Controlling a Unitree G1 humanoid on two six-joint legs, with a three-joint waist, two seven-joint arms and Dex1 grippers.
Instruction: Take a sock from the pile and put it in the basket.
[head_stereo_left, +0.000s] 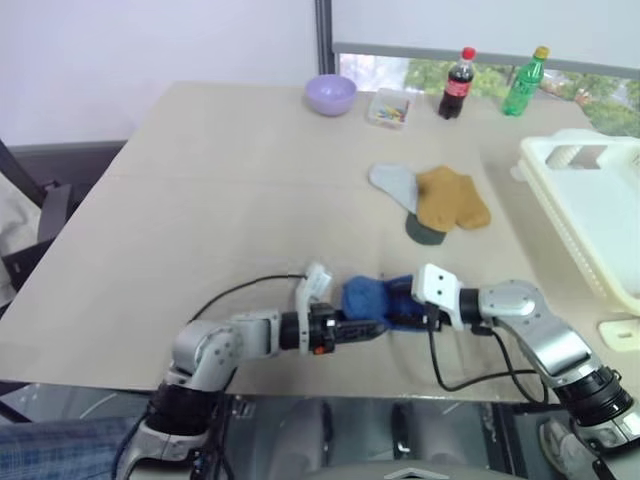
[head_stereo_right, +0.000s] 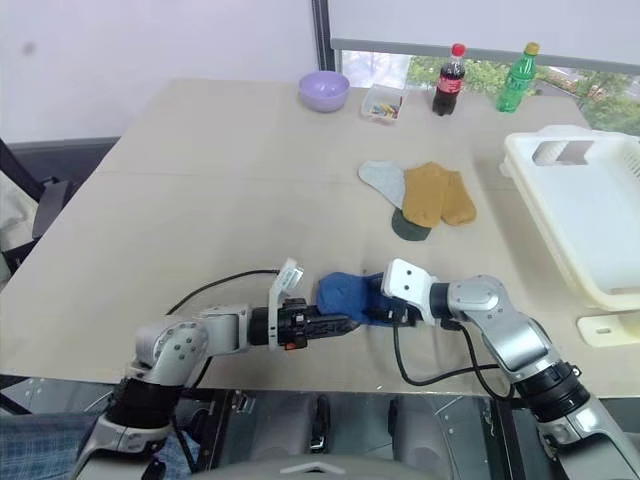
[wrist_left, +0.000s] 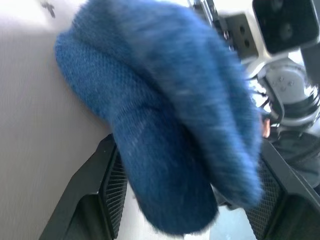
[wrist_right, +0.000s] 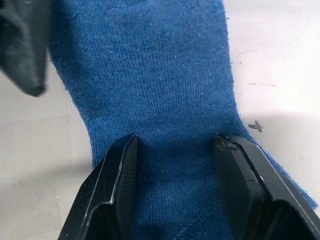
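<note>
Blue sock (wrist_right: 150, 95): near edge of the surface (head_stereo_left: 200, 230), between my two pincers.
Right pincer (wrist_right: 175, 150): wrist view shows both fingers parted, pressed onto the sock; head views hide them.
Left pincer (wrist_left: 190, 200): fingers apart on either side of the sock's toe; grip unclear, view blurred.
Pile (head_stereo_left: 435, 200): far right of centre.
Basket (head_stereo_left: 590, 215): right edge, cut off.

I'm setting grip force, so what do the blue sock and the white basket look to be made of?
Blue sock: soft knitted fabric, matte, probably cotton blend; fine ribbed stitches show and it folds limply. Basket: rigid moulded plastic, smooth with a slight sheen, thick rim.
</note>
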